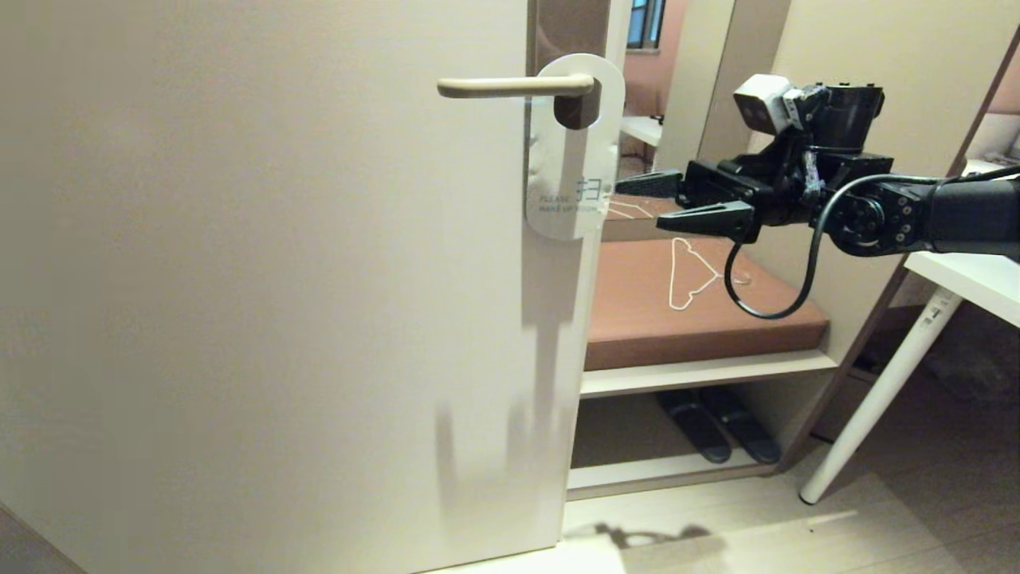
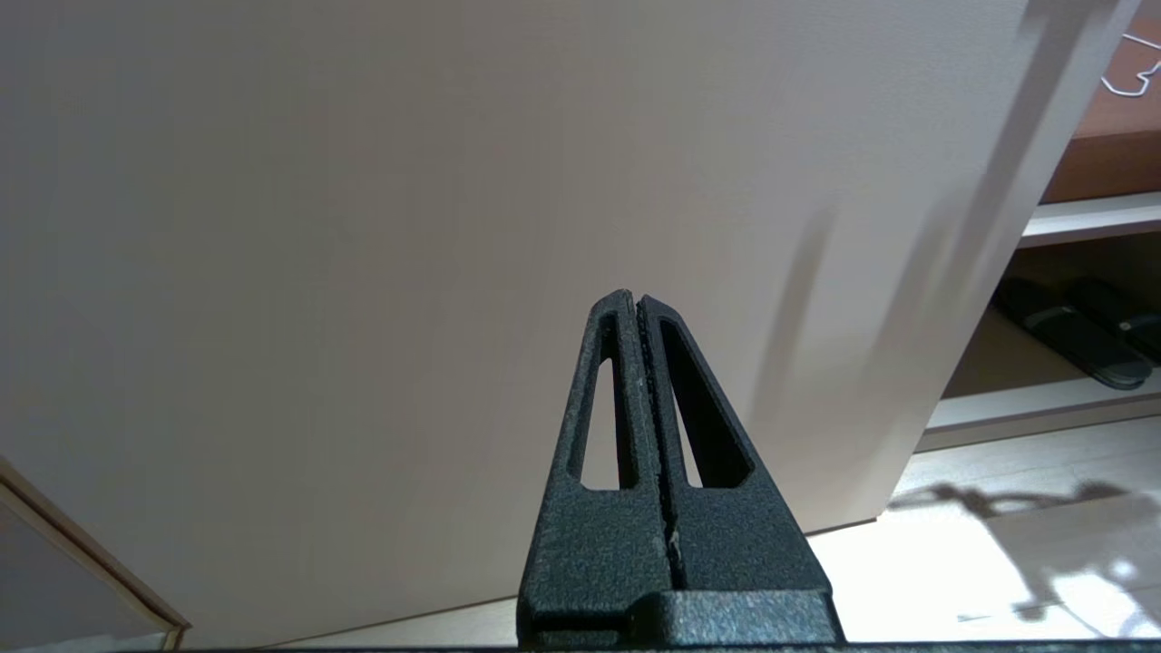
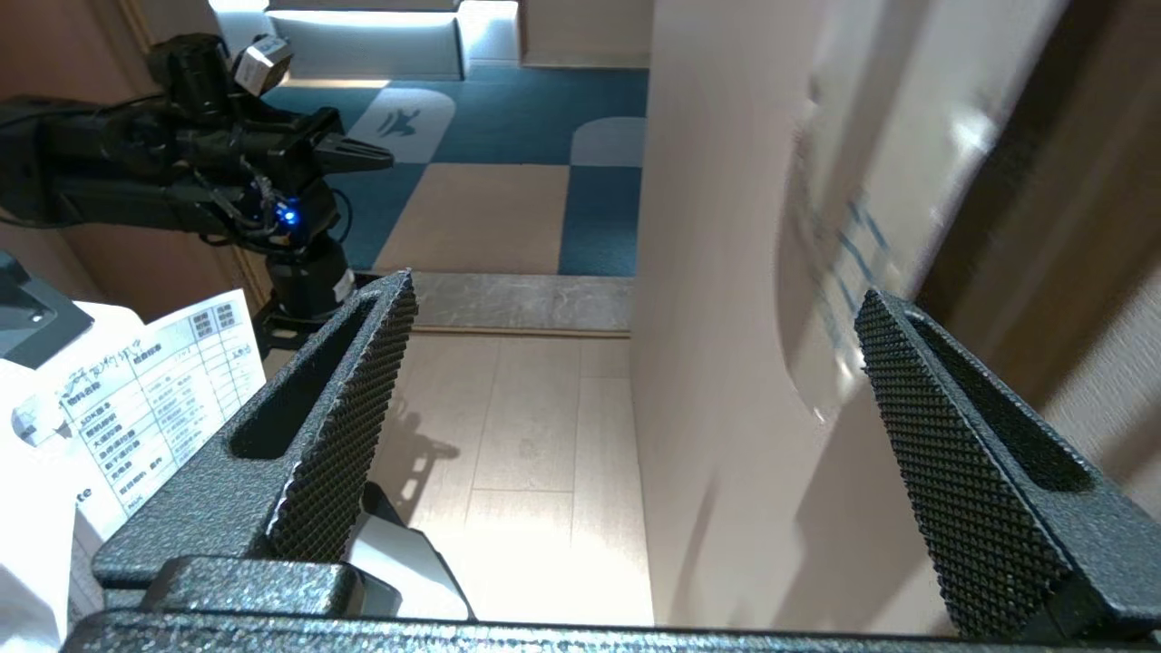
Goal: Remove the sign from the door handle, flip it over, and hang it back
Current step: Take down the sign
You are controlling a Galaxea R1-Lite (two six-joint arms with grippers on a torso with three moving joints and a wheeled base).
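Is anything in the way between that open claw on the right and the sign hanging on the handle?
Nothing visible. The right gripper is open beside the sign's lower edge, with only open air between them. The sign hangs on the handle, white face out.

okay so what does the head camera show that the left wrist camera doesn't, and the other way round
Only the head view shows the sign hanging on the door handle, white "make up room" face outward, and the right gripper open beside the sign, apart from it.

Only the left wrist view shows the left gripper, shut and empty, pointing at the lower door.

Both show the door, the white wire hanger on the brown bench top, and the dark slippers on the shelf below.
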